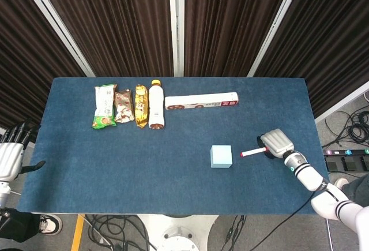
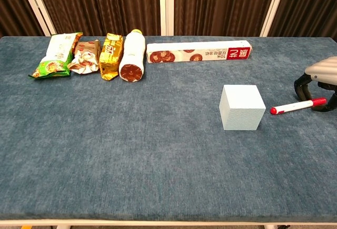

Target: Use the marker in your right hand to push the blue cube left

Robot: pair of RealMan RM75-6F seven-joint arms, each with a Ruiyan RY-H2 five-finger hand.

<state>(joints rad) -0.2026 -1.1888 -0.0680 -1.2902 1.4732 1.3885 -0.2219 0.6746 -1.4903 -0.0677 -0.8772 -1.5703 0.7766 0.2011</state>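
Observation:
The pale blue cube (image 1: 221, 156) (image 2: 242, 107) stands on the blue table right of centre. To its right the white marker (image 1: 252, 152) (image 2: 296, 105) lies low over the cloth. Its short red end points at the cube, with a small gap between them. My right hand (image 1: 277, 142) (image 2: 320, 79) arches over the marker's right end, fingers curled down around it and holding it. My left hand (image 1: 11, 156) hangs off the table's left edge with its fingers spread, holding nothing; the chest view does not show it.
Along the back lie a green snack bag (image 2: 57, 54), a brown wrapper (image 2: 84, 57), a gold packet (image 2: 110, 55), a white bottle on its side (image 2: 131, 56) and a long box (image 2: 199, 52). Bare cloth (image 2: 131, 134) stretches left of the cube.

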